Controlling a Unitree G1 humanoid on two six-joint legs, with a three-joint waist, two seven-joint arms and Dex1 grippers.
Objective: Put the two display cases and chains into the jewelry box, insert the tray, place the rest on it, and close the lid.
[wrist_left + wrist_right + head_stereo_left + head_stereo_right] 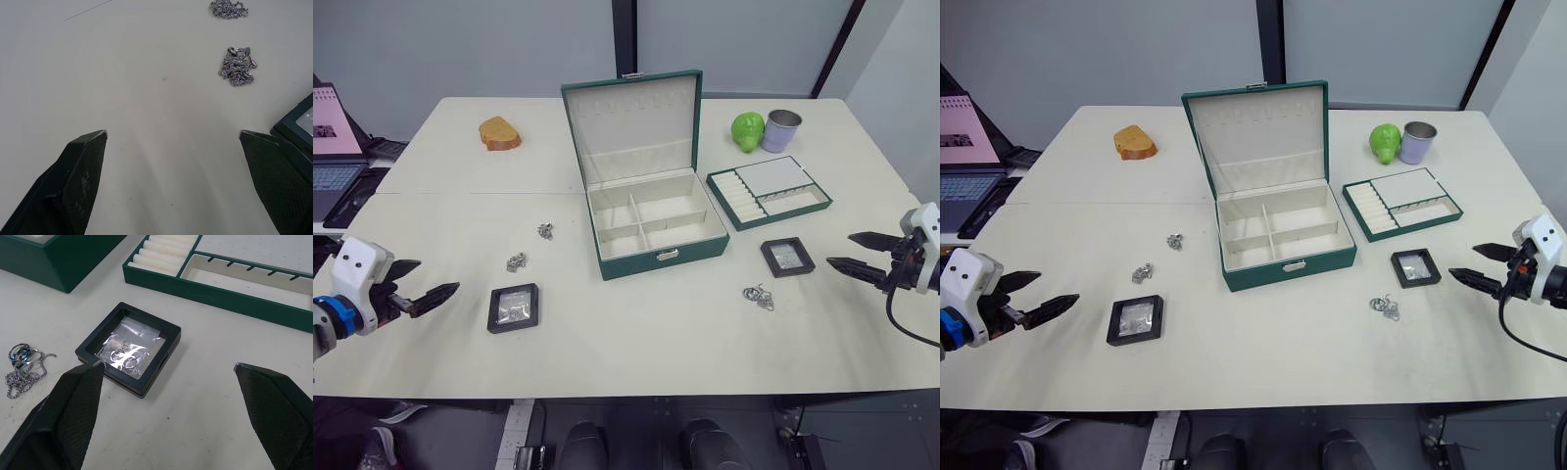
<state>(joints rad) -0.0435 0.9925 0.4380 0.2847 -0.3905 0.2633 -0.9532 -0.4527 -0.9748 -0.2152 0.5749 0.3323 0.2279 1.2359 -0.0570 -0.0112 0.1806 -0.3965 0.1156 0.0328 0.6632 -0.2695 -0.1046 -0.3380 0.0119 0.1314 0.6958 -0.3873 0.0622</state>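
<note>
Both grippers, left (438, 291) and right (840, 251), hang spread and empty. Left case (514, 306) sits near-left of the open box (651, 220), right case (787, 257) near-right. I'd come straight down, pinching the frame edges.

Dark green jewelry box (658, 247), cream lining

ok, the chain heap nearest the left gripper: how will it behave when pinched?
The chain heap is a loose tangle of fine links, so it will probably go limp and trail strands when lifted. It looks light. The left gripper is open with broad tips, so links may slip out.
</note>
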